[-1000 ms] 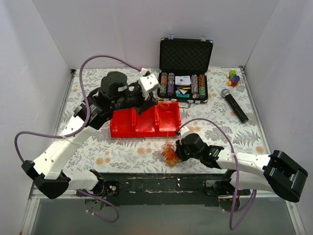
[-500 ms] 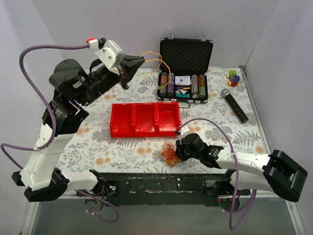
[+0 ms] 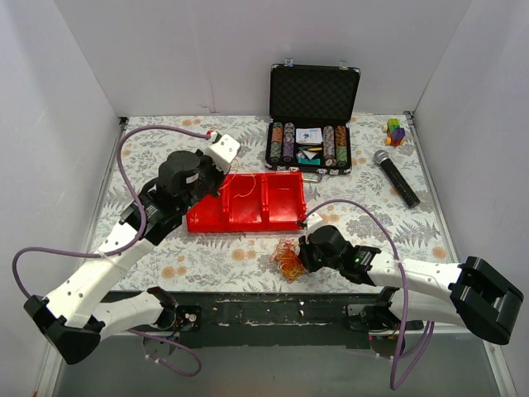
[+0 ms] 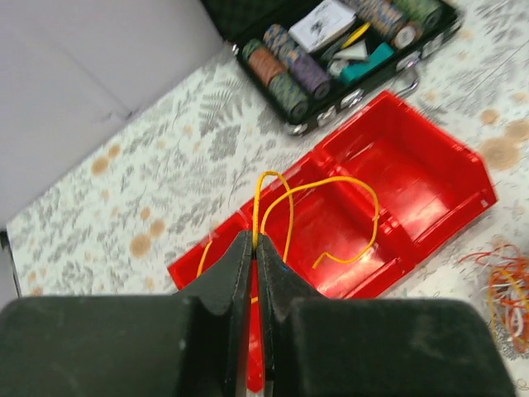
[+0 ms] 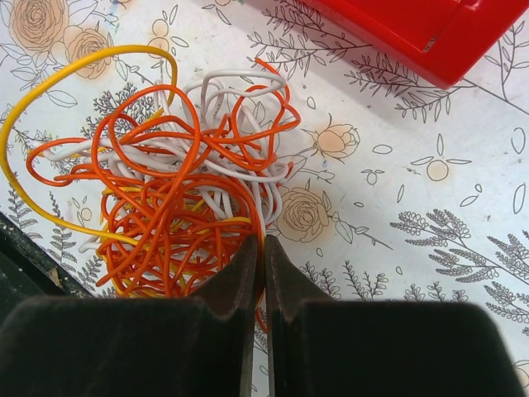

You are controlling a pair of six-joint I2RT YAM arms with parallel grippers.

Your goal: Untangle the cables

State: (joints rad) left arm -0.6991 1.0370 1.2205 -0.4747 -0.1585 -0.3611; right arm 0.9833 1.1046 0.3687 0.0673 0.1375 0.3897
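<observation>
The cables are a clump (image 3: pixel 288 261) of thin orange, yellow and white strands on the table in front of the red tray (image 3: pixel 281 207). My right gripper (image 3: pixel 301 251) is shut at the clump's right edge. In the right wrist view its tips (image 5: pixel 264 241) pinch a few strands of the clump (image 5: pixel 173 182). My left gripper (image 3: pixel 226 180) is over the tray's left half, shut on a single yellow cable (image 3: pixel 242 187). In the left wrist view its tips (image 4: pixel 254 241) pinch that cable (image 4: pixel 331 186), which loops down into the tray (image 4: pixel 438 169).
An open black case of poker chips (image 3: pixel 312 124) stands behind the tray. A microphone (image 3: pixel 397 178) and coloured blocks (image 3: pixel 396 131) lie at the back right. White walls close in the table on three sides.
My left arm swung high with the yellow cable, then came back down over the red tray; the cable now droops into the tray. The right arm and clump have barely moved.
</observation>
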